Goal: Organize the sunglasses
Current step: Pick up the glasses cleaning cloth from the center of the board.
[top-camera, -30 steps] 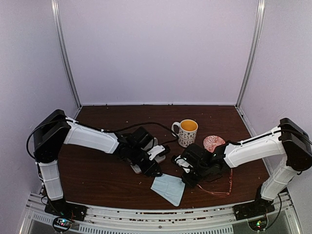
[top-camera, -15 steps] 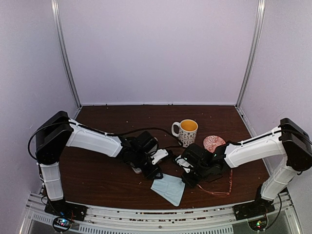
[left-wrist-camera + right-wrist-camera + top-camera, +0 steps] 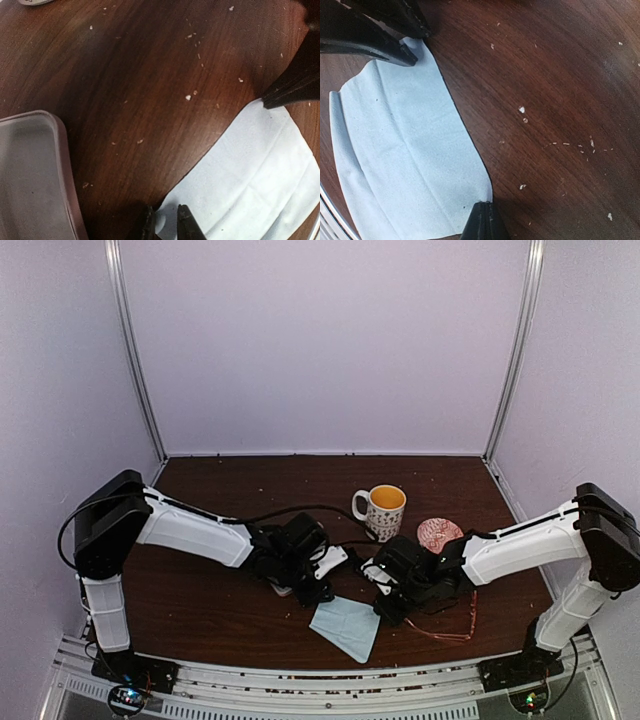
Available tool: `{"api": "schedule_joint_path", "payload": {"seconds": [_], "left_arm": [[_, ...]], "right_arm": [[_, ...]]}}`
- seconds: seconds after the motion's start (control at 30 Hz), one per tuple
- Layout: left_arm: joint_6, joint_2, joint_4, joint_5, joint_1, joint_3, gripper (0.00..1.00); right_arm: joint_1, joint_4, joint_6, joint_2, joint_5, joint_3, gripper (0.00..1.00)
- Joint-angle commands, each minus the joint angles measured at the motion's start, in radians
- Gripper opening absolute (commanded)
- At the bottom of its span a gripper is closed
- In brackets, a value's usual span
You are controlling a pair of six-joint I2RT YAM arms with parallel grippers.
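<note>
The sunglasses (image 3: 456, 636), thin reddish wire, lie on the table beneath my right forearm, partly hidden by it. The light blue cloth (image 3: 346, 626) lies flat between the two grippers. My left gripper (image 3: 165, 226) sits at the cloth's (image 3: 255, 165) upper-left corner, its fingers a narrow gap apart with that corner between them. My right gripper (image 3: 484, 222) is shut, its tips pinching the opposite corner of the cloth (image 3: 400, 150). The pink case (image 3: 30, 170) lies open just left of my left gripper (image 3: 318, 590).
A yellow-lined mug (image 3: 385, 510) stands behind the grippers. A round pink patterned piece (image 3: 438, 532) lies to its right. Crumbs dot the dark wooden table (image 3: 200, 610). The metal rail (image 3: 320, 685) runs along the near edge.
My left gripper has come down onto the cloth's corner, and its fingers have narrowed around it. The right arm has stayed put.
</note>
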Motion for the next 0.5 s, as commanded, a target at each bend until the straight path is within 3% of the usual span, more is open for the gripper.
{"api": "schedule_joint_path", "payload": {"seconds": [0.0, 0.23, 0.47], "left_arm": [[-0.038, 0.051, -0.034, 0.002, -0.013, -0.063, 0.15], [-0.061, 0.016, -0.013, 0.019, -0.013, -0.091, 0.00], [-0.087, -0.019, 0.012, 0.016, -0.014, -0.095, 0.00]], "right_arm": [[-0.004, -0.036, 0.014, 0.001, 0.006, -0.028, 0.00], [-0.005, -0.034, 0.017, -0.006, 0.007, -0.028, 0.00], [-0.005, -0.032, 0.020, -0.025, 0.019, -0.026, 0.00]]}}
